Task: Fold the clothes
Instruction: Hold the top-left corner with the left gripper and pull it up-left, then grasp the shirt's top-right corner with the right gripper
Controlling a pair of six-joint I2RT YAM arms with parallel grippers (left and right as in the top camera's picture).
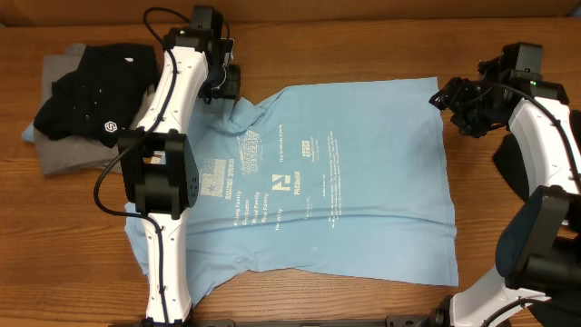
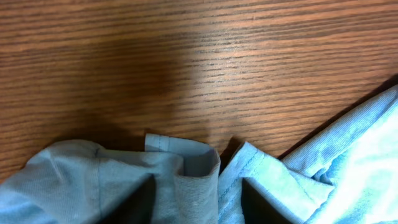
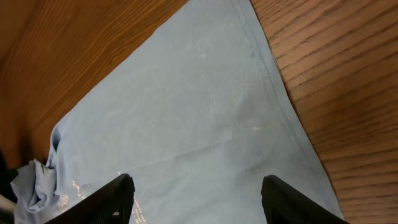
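A light blue printed T-shirt point(image 1: 309, 182) lies spread flat on the wooden table. My left gripper point(image 1: 223, 86) is at the shirt's top left, by the collar and sleeve. In the left wrist view its fingers point(image 2: 199, 202) stand apart, with a bunched fold of the shirt point(image 2: 196, 171) between and around them. My right gripper point(image 1: 454, 95) hovers at the shirt's top right corner. In the right wrist view its jaws point(image 3: 196, 193) are wide open and empty above the flat hem corner point(image 3: 205, 112).
A pile of black point(image 1: 95, 86) and grey point(image 1: 64, 150) clothes lies at the table's back left, beside the left arm. Bare wooden table point(image 1: 508, 227) shows to the right of the shirt and along the back edge.
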